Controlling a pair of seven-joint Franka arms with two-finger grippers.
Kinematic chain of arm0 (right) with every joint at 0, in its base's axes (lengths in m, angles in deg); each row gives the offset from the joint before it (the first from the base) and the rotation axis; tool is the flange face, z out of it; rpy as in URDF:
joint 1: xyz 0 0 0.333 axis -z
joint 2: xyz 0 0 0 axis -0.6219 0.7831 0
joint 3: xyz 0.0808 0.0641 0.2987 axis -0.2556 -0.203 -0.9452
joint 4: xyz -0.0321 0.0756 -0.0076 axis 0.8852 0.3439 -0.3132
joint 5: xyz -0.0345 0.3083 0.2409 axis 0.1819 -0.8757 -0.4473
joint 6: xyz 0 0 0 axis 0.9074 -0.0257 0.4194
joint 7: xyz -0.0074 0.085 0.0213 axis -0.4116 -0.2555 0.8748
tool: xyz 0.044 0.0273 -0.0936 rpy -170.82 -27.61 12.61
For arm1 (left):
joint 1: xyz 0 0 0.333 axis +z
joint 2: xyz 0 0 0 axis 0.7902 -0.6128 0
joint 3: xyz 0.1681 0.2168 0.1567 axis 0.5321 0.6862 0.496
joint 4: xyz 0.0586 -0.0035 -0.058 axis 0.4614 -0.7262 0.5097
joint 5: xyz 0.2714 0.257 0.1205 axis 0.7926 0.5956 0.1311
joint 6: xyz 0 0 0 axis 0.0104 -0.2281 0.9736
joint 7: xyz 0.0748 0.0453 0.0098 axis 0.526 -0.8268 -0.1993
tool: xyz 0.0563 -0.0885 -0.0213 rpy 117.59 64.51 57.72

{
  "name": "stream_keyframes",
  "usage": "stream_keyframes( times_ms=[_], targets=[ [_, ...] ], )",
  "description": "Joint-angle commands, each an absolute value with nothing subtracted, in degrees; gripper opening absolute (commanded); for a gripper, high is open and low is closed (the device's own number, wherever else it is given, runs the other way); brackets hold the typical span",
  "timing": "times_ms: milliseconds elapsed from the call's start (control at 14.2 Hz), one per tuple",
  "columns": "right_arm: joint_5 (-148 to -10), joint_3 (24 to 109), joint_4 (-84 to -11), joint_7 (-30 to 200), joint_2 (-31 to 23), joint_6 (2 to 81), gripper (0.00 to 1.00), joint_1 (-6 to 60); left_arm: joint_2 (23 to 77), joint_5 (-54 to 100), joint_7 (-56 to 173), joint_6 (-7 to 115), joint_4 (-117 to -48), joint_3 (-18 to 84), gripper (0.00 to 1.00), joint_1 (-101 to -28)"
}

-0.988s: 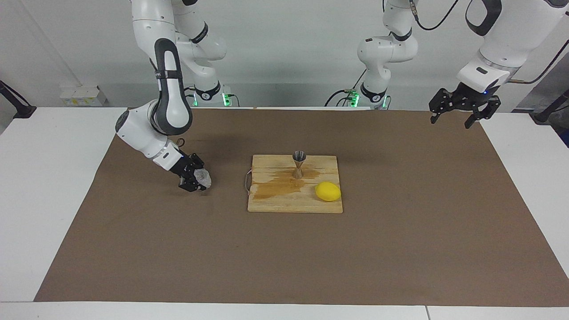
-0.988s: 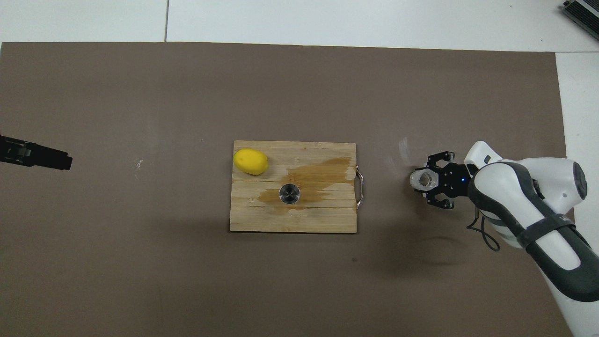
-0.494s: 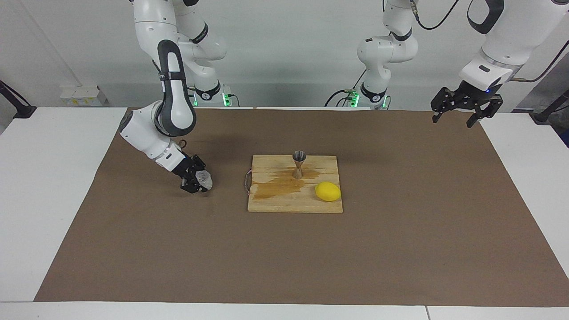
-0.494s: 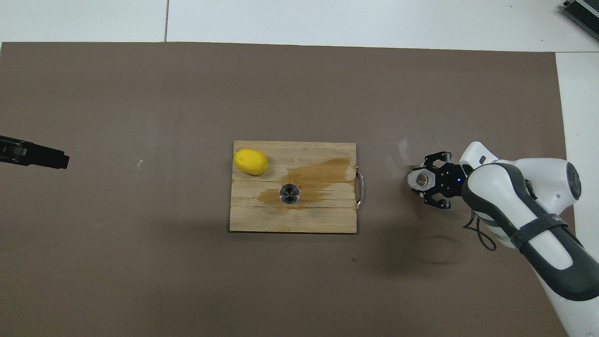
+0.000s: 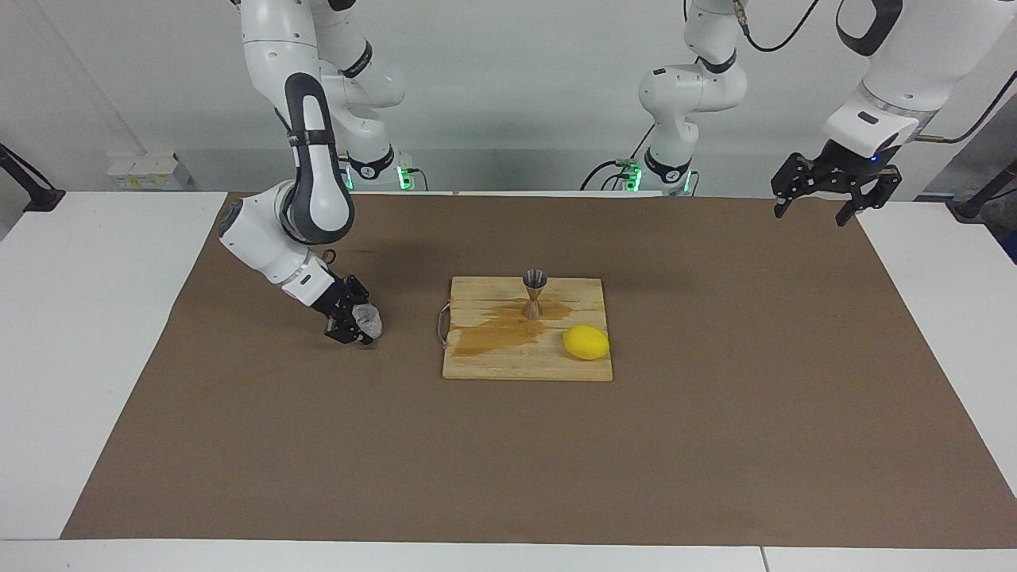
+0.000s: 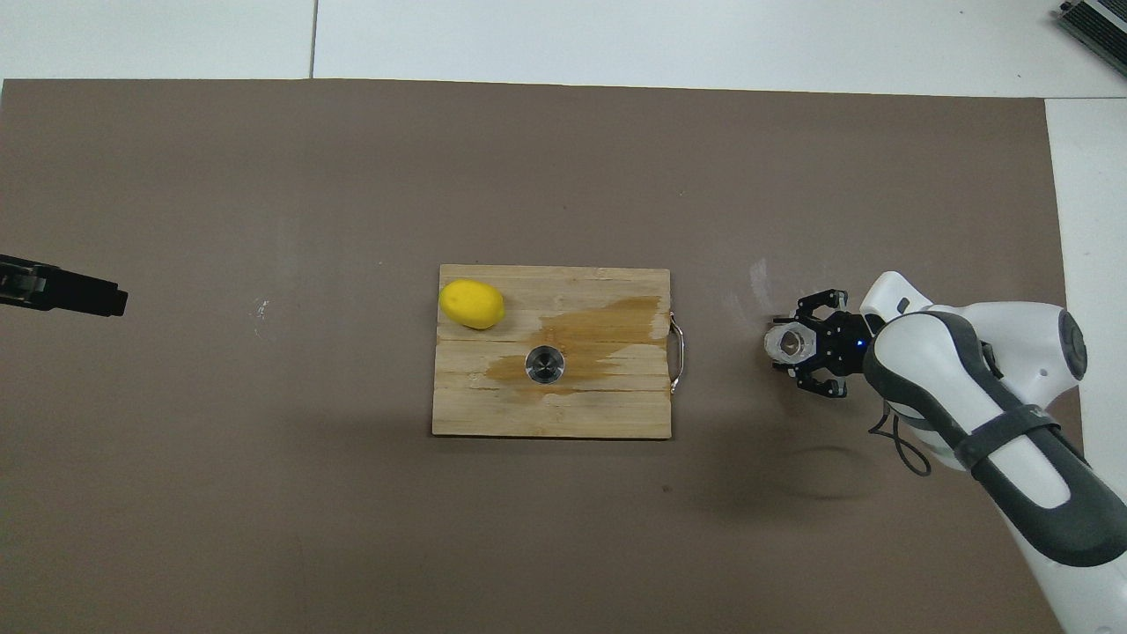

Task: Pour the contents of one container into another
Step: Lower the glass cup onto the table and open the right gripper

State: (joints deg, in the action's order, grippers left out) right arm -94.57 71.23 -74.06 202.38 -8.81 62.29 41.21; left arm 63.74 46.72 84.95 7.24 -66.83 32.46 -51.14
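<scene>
We have the right gripper [image 5: 355,321] opening around the glass cup [image 5: 368,319], low over the brown mat [image 5: 715,445] toward the right arm's end of the table. In the overhead view the cup [image 6: 789,342] shows its open mouth upward, so we judge it roughly upright, and it sits at about three o'clock from the cutting board [image 6: 563,414], clear of the board's metal handle.

Over the last second the change is small but telling: the right gripper has opened wider around the cup, and it stays as low over the mat as it was. We read that as the cup being let go where it stands on the mat. Whether the cup is fully free of the fingers we cannot say for certain.

The steel jigger [image 5: 534,293] has not moved; it stands upright on the board, by the stained patch, with the lemon [image 5: 586,342] at about four o'clock from it in the facing view. Pouring is not yet begun.

The left gripper [image 5: 836,191] waits with its fingers spread, raised over the mat's corner at the left arm's end; it has drifted slightly upward.
</scene>
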Motion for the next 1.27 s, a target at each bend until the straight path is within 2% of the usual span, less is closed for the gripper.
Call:
stream_keyframes(
  times_ms=[0, 353, 635, 776, 917, 1058, 1199],
  targets=[
    [-95.6, 71.1, -74.8, 203.9, -12.3, 61.9, 0.93, 41.4, 64.2, 46.4, 84.5, 7.9, -66.9, 33.4, 1.00, -52.2],
    [-95.0, 71.6, -74.8, 203.0, -15.5, 56.4, 0.93, 42.3, 64.2, 46.5, 84.5, 7.7, -66.9, 33.4, 1.00, -52.2],
    [-85.6, 71.6, -72.8, 192.0, -18.6, 52.3, 0.93, 42.2, 64.2, 46.5, 84.5, 7.8, -66.9, 33.4, 1.00, -52.2],
    [-79.8, 71.6, -70.3, 185.3, -20.3, 49.6, 0.94, 42.1, 64.2, 46.5, 84.5, 7.7, -67.0, 33.4, 1.00, -52.2],
    [-72.0, 71.5, -66.5, 177.3, -22.2, 46.8, 1.00, 41.6, 64.2, 46.5, 84.5, 7.9, -66.9, 33.4, 1.00, -52.0],
    [-63.4, 70.8, -61.9, 172.7, -22.9, 45.8, 1.00, 41.4, 64.1, 46.5, 84.5, 8.0, -67.0, 33.3, 1.00, -52.0],
    [-61.7, 70.8, -57.7, 165.5, -22.7, 41.5, 1.00, 41.4, 64.1, 46.5, 84.5, 8.0, -67.0, 33.4, 1.00, -52.0]
  ],
)
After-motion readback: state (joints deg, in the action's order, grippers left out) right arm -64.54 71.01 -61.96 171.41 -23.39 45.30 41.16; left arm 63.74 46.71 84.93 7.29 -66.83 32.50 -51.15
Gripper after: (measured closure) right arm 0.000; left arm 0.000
